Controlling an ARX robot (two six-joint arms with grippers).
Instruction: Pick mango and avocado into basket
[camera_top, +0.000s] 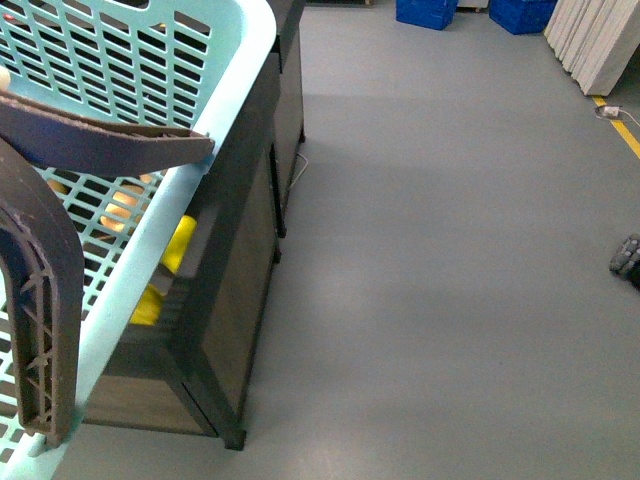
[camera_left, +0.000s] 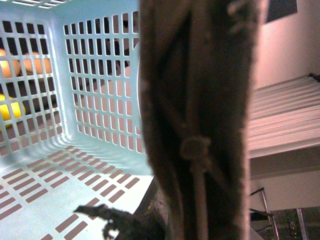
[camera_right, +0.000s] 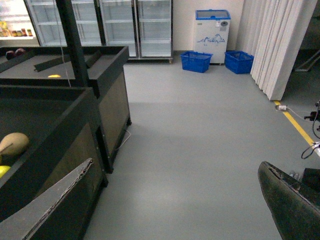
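Currently, you have one basket (camera_top: 232, 90) at the left of the front view, hard against a dark bin stand (camera_top: 240, 270), with two handles (camera_top: 100, 140) showing. Yellow shapes (camera_top: 180, 245) show through its slots; whether either is the mango cannot be told. Your right gripper (camera_right: 176, 167) hangs over the floor (camera_right: 200, 140), jaws wide, empty. Left gripper state cannot be told: a handle with cross ribs blocks that view. Two blue crates (camera_right: 195, 61) stand by a freezer (camera_right: 212, 30), its logo unreadable.

No text can be read; the white freezer (camera_right: 212, 30) at one o'clock bears a blue mark, too small to make out.
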